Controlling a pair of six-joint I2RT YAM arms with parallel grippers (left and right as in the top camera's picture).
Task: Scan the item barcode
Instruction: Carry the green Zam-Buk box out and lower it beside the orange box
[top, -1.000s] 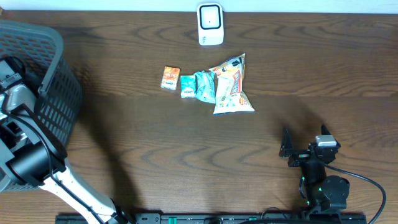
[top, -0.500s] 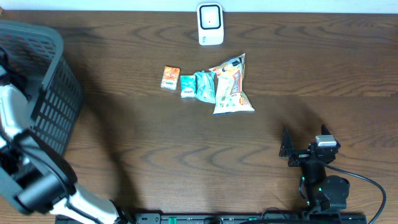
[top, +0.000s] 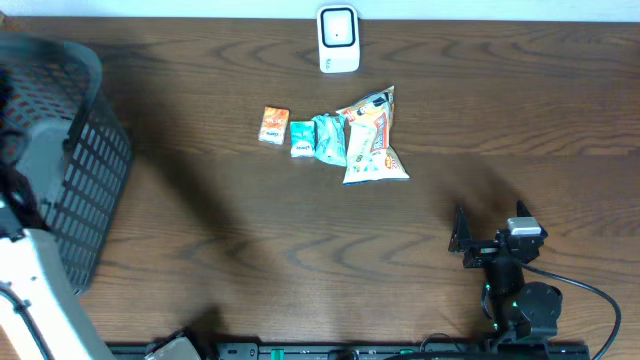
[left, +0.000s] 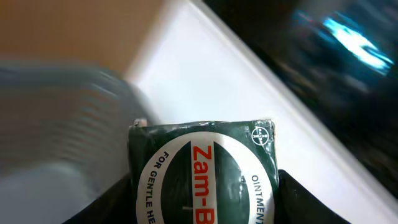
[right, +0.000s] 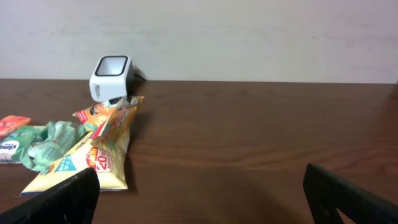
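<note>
Over the left edge of the table (top: 300, 270): left gripper (left: 205, 202) holds a box (left: 202, 165) by the basket (top: 95, 160).
Its jaws stand about half apart, with fingers against both sides of the green ointment box; no barcode shows on the visible face. The step looks like carrying the box to be scanned. Next it needs a sweep to the scanner (top: 338, 40) at mid far edge, barcode facing it. Right gripper (right: 202, 199) sits wide open and empty near the front edge.

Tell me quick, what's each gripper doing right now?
Left gripper: closed on the green Zam-Buk ointment box.
Right gripper: open, holding nothing.
</note>
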